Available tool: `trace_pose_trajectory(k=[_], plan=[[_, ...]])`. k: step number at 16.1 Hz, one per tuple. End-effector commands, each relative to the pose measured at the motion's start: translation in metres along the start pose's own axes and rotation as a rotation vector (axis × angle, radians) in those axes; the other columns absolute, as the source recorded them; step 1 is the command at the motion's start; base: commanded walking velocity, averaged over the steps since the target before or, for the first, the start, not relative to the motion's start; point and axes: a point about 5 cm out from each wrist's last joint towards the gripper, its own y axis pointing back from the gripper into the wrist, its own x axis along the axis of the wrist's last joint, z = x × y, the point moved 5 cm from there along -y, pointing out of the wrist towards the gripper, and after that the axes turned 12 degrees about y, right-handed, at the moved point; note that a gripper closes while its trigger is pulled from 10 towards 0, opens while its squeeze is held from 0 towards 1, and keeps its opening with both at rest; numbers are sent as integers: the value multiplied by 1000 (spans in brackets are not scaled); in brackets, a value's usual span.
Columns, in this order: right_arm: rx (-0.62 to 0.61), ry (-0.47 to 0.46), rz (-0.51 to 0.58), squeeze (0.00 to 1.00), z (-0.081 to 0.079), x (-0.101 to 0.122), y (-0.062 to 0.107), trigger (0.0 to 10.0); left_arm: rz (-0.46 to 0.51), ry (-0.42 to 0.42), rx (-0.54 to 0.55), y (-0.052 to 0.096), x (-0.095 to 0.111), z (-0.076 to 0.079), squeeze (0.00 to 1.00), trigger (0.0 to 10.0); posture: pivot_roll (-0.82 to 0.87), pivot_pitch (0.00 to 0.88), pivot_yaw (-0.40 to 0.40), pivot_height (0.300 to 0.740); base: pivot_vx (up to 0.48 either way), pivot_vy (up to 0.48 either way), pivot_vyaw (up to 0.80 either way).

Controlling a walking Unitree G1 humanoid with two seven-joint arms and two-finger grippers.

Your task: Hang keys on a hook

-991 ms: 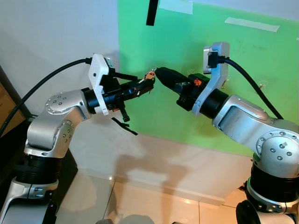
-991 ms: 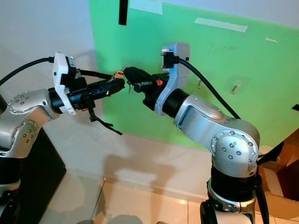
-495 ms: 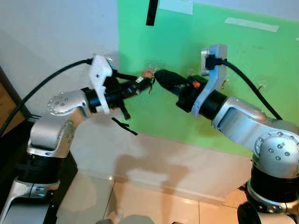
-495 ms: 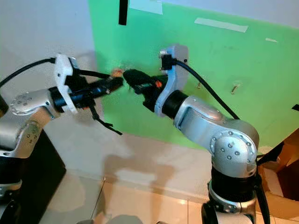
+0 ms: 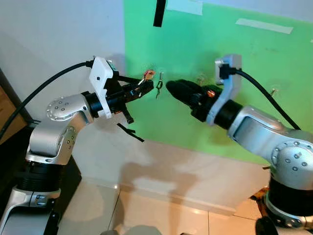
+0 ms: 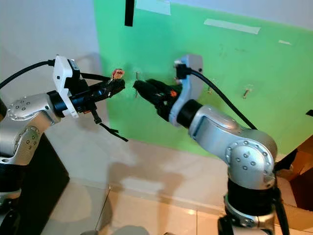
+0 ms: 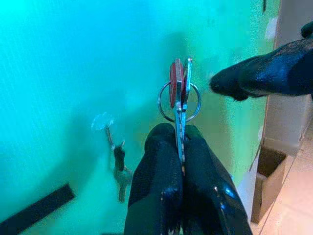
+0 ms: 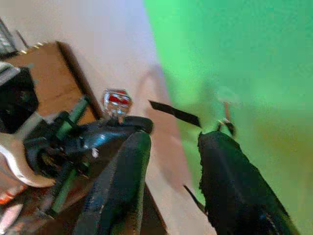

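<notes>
A small bunch of keys (image 5: 148, 75) on a ring, one with a red head (image 7: 173, 89), sticks up from my left gripper (image 5: 142, 84), which is shut on it. It is held just left of a small metal hook (image 5: 161, 77) on the green wall panel (image 5: 205, 49). A dark key (image 7: 119, 172) hangs from that hook. My right gripper (image 5: 172, 87) is open and points at the keys from the right, a short gap away. In the right wrist view its two fingers (image 8: 122, 186) stand apart with nothing between them.
Three more hooks (image 5: 234, 88) (image 5: 273, 90) sit further right on the panel. A black tape strip (image 5: 159, 12) is at its top edge. Dark furniture (image 5: 7, 132) stands at the far left. A cardboard box (image 6: 298, 191) is at the lower right.
My right gripper has drawn back to the right, away from the keys where both grippers met. The left gripper has tilted the keys upward beside the hook.
</notes>
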Motion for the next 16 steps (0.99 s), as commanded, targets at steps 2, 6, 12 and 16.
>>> trace_pose_trajectory(k=[2, 6, 12, 16], plan=[[-114, 80, -92, 1000, 18, -16, 11, 10000, -139, -51, 24, -5, -20, -6, 0, 0, -43, 0, -46, 740, 0, 0, 0], [-243, 144, -251, 1000, 33, -59, 33, 10000, -287, -45, 30, -26, -54, -8, 0, 0, -105, 0, 12, 740, 0, 0, 0], [-445, 176, -158, 1000, 48, -67, 42, 10000, -142, -47, -50, -69, -33, -1, 0, 0, -151, 0, 49, 740, 0, 0, 0], [-535, 212, -50, 1000, 48, -69, 49, 10000, -32, 23, 23, -61, -40, 5, 0, 0, -152, 0, 35, 740, 0, 0, 0]])
